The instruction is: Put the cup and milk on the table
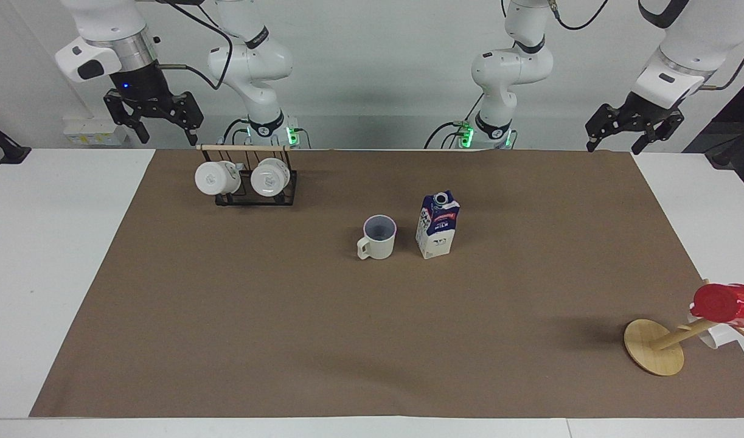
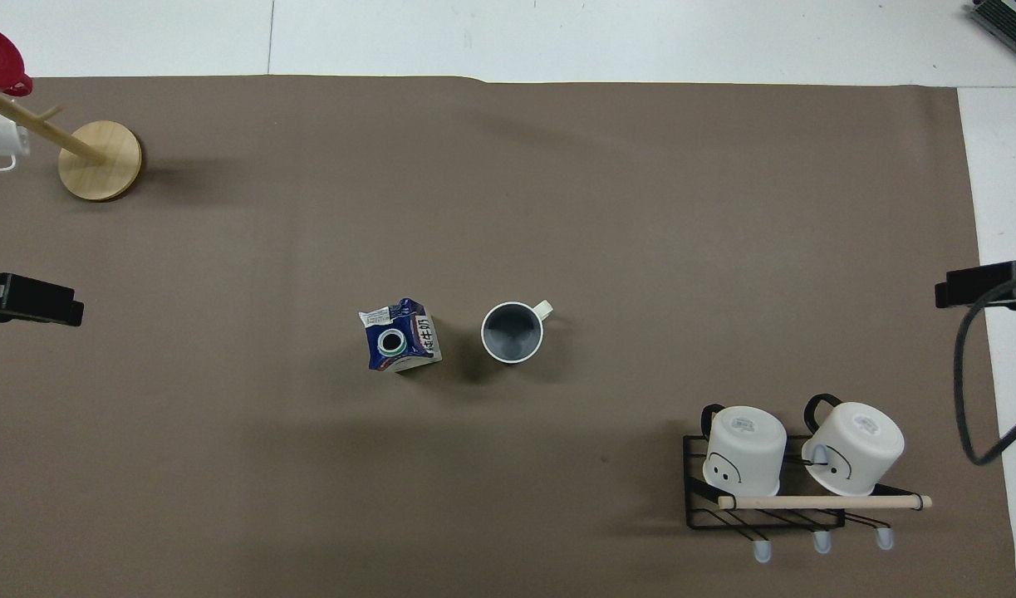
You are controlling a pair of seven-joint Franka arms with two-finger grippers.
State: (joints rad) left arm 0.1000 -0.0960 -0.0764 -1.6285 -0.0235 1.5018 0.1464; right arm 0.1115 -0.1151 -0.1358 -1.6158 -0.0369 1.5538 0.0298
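Overhead view cuts off both pincers (image 2: pixel 26 297) at its edges.

Plain white wall (image 1: pixel 372 91), white socket box (image 1: pixel 95 132) at its foot

Cup (image 1: pixel 378 236) beside milk (image 1: pixel 437 225), seemingly apart.

High facing camera, steep overhead camera, both covering the table (image 1: pixel 19 255)
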